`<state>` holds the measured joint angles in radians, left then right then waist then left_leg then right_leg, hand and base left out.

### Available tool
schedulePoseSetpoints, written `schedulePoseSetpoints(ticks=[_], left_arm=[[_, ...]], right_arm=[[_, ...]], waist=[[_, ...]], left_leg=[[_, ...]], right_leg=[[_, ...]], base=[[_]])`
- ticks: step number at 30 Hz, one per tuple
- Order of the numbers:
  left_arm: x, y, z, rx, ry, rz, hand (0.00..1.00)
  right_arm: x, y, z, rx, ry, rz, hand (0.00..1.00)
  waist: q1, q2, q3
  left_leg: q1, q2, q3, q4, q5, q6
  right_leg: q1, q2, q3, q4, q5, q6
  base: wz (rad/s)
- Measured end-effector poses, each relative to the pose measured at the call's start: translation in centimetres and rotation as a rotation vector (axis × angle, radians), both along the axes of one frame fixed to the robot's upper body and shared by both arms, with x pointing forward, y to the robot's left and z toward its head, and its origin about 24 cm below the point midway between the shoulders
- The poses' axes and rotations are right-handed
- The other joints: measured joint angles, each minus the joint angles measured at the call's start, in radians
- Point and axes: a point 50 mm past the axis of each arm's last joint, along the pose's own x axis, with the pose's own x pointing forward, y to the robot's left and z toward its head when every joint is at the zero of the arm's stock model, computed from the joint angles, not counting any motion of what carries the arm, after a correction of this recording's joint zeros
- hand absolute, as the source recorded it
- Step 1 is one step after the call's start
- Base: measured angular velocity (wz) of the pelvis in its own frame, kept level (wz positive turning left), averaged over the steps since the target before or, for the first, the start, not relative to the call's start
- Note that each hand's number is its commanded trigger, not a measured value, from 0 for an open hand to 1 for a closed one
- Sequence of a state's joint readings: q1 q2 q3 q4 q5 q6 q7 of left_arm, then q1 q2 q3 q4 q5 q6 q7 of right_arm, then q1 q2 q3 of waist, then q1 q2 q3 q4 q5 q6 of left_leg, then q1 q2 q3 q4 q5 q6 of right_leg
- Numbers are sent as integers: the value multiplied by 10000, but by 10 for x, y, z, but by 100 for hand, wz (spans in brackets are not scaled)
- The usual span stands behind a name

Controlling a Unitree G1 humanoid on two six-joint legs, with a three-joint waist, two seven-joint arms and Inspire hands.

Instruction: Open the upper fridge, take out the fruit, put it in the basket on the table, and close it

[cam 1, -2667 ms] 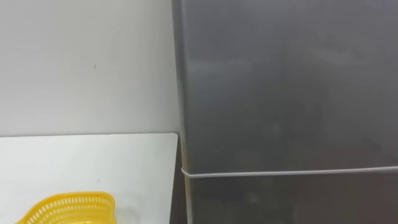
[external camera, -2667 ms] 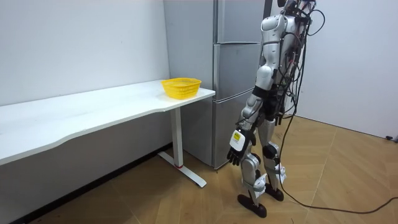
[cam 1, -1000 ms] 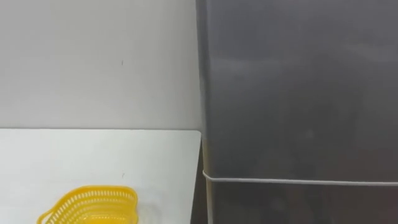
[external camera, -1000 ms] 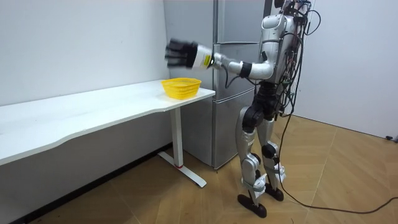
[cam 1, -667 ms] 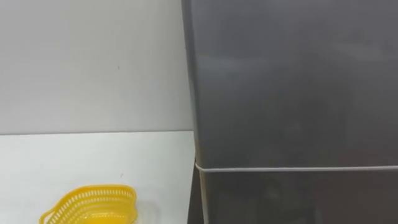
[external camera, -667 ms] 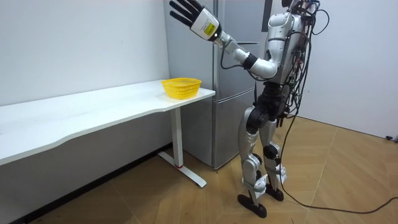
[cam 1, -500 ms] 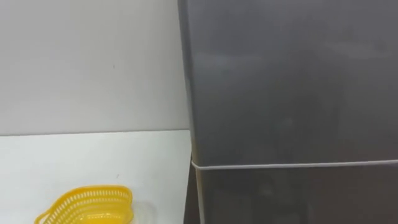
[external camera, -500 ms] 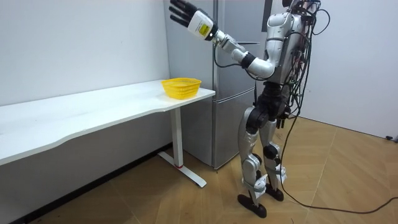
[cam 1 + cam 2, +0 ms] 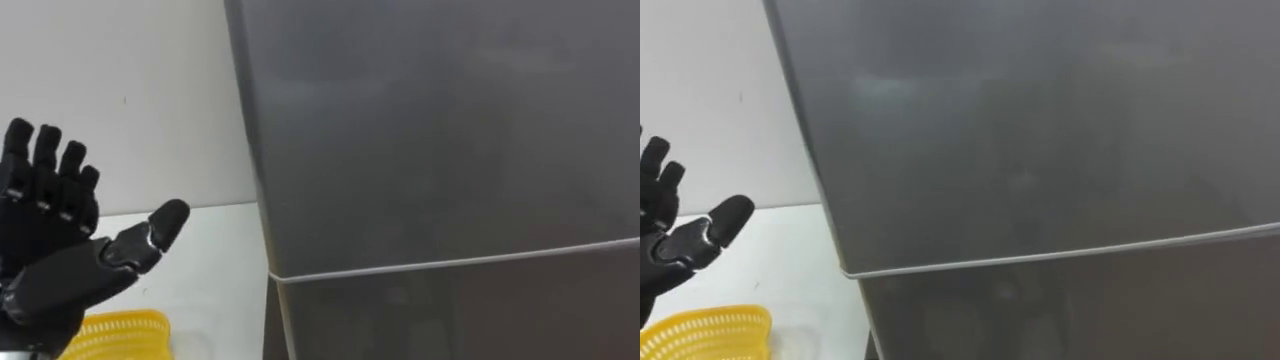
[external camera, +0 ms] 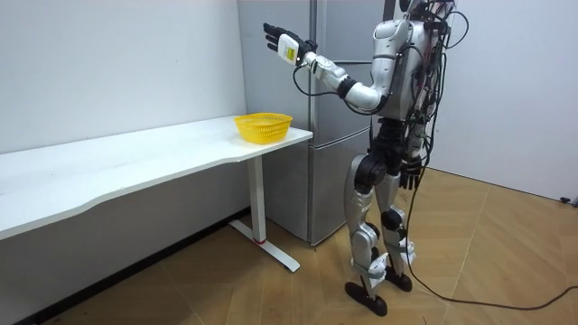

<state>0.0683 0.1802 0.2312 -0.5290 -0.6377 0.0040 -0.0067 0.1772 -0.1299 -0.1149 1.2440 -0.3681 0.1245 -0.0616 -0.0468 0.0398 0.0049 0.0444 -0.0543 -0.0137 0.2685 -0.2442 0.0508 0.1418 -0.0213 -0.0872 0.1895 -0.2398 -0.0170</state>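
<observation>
I stand facing a tall grey fridge; its upper door (image 9: 440, 130) is closed, and a pale seam (image 9: 450, 263) divides it from the lower door. My left hand (image 9: 55, 250) is raised to the left of the door's left edge, fingers straight and spread, holding nothing and apart from the door. In the room view the same left hand (image 10: 275, 38) reaches out at shoulder height beside the fridge (image 10: 348, 90). My right hand (image 10: 409, 173) hangs at my side.
A yellow mesh basket (image 9: 115, 335) sits on the white table (image 9: 215, 270) just left of the fridge, below my raised hand. The table (image 10: 135, 162) runs along the pale wall. Open wooden floor (image 10: 488, 244) lies behind me.
My left arm has swung up from my side and drawn in towards the fridge, so the hand now shows in the eye views. The camera has shifted a little.
</observation>
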Motion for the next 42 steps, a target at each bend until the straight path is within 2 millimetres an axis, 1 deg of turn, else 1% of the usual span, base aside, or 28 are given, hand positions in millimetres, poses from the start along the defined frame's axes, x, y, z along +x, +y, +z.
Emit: schedulePoseSetpoints(ticks=[5, 8, 11, 15, 17, 20, 27, 31, 35, 37, 38, 41, 42], left_arm=[[1, -6, 1, 654, -93, -1071, 0], [3, -10, 6, 964, -364, -1677, 0], [3, -12, 9, 1143, -609, -2247, 0], [2, -15, 10, 1449, -801, -2761, 0], [1, -17, 10, 1562, -878, -2963, 0], [1, -20, 10, 1701, -954, -3297, 0], [2, -25, 8, 1830, -835, -3832, 0], [3, -27, 9, 1909, -885, -4044, 0], [5, -32, 11, 1943, -1032, -4291, 0], [6, -38, 13, 1986, -1148, -4603, 0], [7, -42, 13, 2028, -1209, -4857, 0], [7, -45, 13, 2028, -1216, -5015, 0], [7, -46, 12, 2021, -1208, -5068, 5]], right_arm=[[1, 1, 0, 27, 41, 155, 0], [0, 1, 0, -3, 79, 146, 0], [5, -1, 0, 16, -7, 154, 0], [6, -2, 0, 55, -19, 129, 0], [6, -3, 1, 34, -16, 132, 0], [7, -7, 2, -50, -13, 155, 0], [8, -8, 2, -119, -24, 169, 0], [10, -8, 2, -122, -74, 201, 0], [14, -8, 2, -124, -173, 231, 0], [17, -8, 2, -129, -236, 277, 0], [18, -8, 2, -127, -231, 385, 0], [19, -7, 2, -81, -168, 660, 0], [18, -7, 2, -49, -120, 735, 0]], waist=[[-15, 41, 0], [-4, 109, 6], [-41, 193, 19], [-85, 279, -35], [-109, 289, -41], [-148, 276, -32], [-156, 148, 52], [-156, 103, 58], [-285, 94, 47], [-311, 88, 42], [-304, 94, 8], [-323, 124, -27], [-314, 127, -31]], left_leg=[[6, 71, 82, 21, -2, -5], [3, 84, 80, 42, -1, -10], [-31, 84, 65, 27, -3, -9], [0, 81, 108, 45, -1, -9], [43, 83, 112, 51, 1, -10], [58, 83, 108, 43, 3, -12], [83, 84, 113, 17, 2, -12], [29, 84, 107, 30, 2, -11], [-14, 79, 95, 22, 3, -11], [-37, 77, 95, 20, 3, -11], [-68, 75, 98, 20, 3, -11], [-76, 74, 97, 19, 4, -11], [-73, 74, 97, 18, 4, -11]], right_leg=[[-47, 63, 34, -6, 27, -44], [-37, 72, 39, -3, 31, -52], [-31, 70, 47, -9, 38, -40], [-15, 68, 50, -31, 38, -37], [9, 71, 67, -28, 38, -38], [13, 68, 57, -28, 38, -39], [24, 65, 71, -40, 38, -39], [-11, 62, 78, -47, 37, -37], [-46, 61, 80, -42, 35, -34], [-67, 65, 84, -44, 35, -35], [-60, 64, 81, -43, 36, -35], [-60, 67, 63, -36, 40, -39], [-60, 66, 58, -31, 42, -39]], base=[[-3], [0], [0], [0], [0], [0], [0], [0], [0], [0], [0], [0], [0]])
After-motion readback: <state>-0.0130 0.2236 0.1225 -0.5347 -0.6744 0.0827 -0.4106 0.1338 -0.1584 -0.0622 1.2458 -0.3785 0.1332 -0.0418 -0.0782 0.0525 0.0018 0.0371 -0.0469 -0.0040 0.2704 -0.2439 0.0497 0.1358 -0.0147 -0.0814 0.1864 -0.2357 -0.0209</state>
